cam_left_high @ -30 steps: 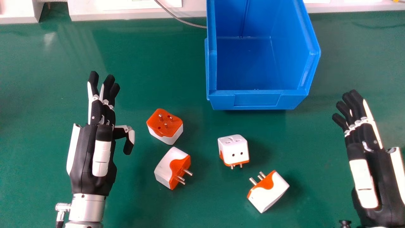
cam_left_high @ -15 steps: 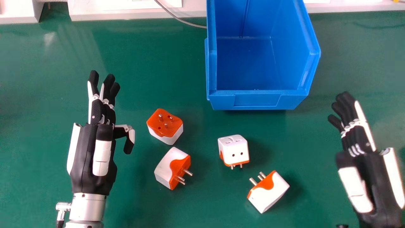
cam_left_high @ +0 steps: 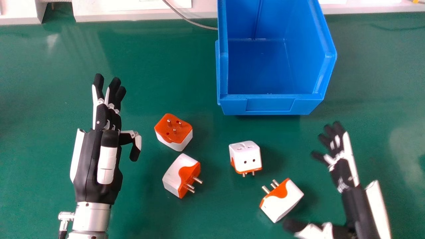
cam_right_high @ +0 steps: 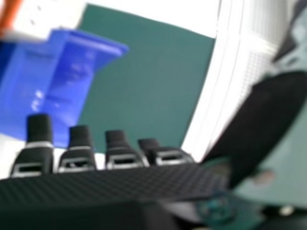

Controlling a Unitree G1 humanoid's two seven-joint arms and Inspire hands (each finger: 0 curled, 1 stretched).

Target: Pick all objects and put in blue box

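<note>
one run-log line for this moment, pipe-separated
right hand: open, beside nearest adapter, no contact | left hand: open, idle at left | adapters: four on table | blue box: empty

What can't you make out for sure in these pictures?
- Head view: the far end of the blue box, cut off by the top edge.
- Head view: the socket face of the prongs-up adapter, hidden by its own body.
- Head view: fine detail on the right robot hand, blurred.
- Right hand view: which adapter the white and orange piece is, blurred and cut off by the edge.
</note>
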